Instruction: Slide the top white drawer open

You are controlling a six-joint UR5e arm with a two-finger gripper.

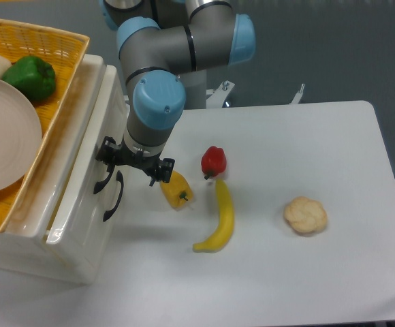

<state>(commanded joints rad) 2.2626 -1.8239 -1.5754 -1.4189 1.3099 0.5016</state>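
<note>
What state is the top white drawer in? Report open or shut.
Partly open: the top white drawer juts out past the cabinet front below it, with the hand at its black handle.

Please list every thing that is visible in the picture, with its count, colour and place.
top white drawer: 1, white, upper cabinet front, slid partly out
lower drawer handle: 1, black, below the top handle
basket: 1, yellow, on the cabinet
plate: 1, pale, in the basket
green pepper: 1, in the basket
red pepper: 1, table centre
yellow pepper: 1, beside the hand
banana: 1, yellow, below the red pepper
cauliflower: 1, cream, right
hand: 1, black, at the top drawer's handle
</note>
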